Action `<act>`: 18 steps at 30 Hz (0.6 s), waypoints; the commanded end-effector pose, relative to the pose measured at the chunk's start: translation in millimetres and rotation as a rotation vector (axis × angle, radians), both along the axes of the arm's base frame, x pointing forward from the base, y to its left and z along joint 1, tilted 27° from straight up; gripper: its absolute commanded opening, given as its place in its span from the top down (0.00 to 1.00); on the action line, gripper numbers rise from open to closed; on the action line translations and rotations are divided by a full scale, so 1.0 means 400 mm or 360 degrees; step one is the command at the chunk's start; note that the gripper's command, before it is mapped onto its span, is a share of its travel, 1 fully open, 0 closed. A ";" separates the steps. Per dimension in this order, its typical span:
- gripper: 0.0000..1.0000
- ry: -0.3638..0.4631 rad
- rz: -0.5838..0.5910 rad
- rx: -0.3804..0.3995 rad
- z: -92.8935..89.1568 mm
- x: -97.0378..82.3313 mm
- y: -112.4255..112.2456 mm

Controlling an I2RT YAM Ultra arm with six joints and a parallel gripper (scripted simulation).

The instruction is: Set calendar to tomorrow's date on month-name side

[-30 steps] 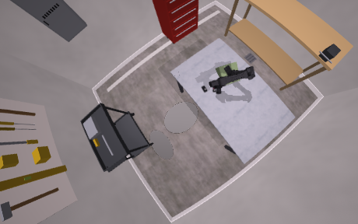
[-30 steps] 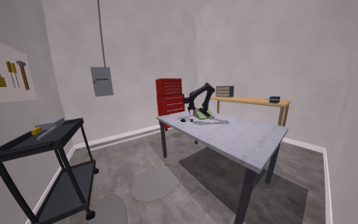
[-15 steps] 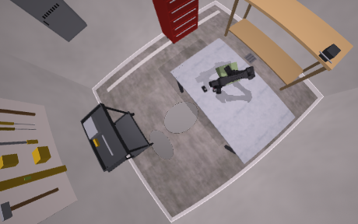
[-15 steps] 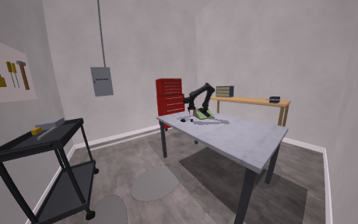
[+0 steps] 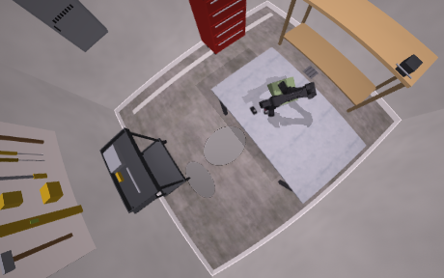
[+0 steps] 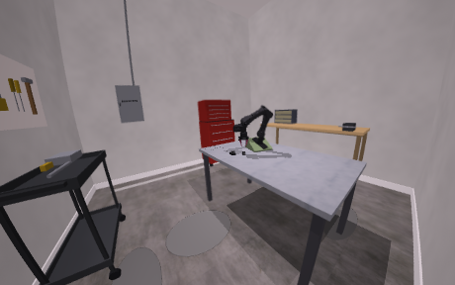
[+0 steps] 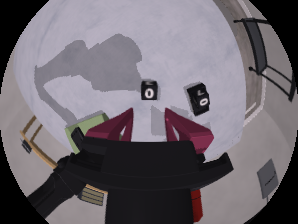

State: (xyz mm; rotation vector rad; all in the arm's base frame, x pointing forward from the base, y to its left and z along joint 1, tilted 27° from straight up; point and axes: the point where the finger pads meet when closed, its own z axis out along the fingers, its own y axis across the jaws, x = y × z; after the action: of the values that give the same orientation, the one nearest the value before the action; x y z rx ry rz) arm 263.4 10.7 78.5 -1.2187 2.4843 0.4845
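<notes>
In the wrist view two small black cubes lie on the grey table top (image 7: 200, 23), ahead of the gripper (image 7: 148, 127) and clearly apart from its maroon fingers. The nearer cube (image 7: 149, 90) stands just beyond the fingertips, close to the line between them, and its pale digit looks like a 0. The other cube (image 7: 198, 96) lies off to the right of the first one, with a gap between them, and it is tilted; its digit also looks like a 0. The fingers are set at a half-way opening, neither wide nor closed, and nothing is held between them. In the top view the black arm (image 5: 290, 94) reaches over the table from its green base (image 5: 276, 87), and one dark cube (image 5: 254, 110) shows just beside the gripper end; the second cube is hard to separate from the arm there. The tray with the month's name cannot be made out in any view. In the exterior view the cubes (image 6: 232, 153) are only tiny dark spots.
</notes>
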 end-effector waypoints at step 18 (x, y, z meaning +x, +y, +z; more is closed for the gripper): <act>0.55 -0.0012 -0.0006 -0.0002 -0.041 0.012 0.019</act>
State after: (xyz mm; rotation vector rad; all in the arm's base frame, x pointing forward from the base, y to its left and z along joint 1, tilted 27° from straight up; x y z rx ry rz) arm 263.1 19.8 61.7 -1.2247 2.4899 0.4973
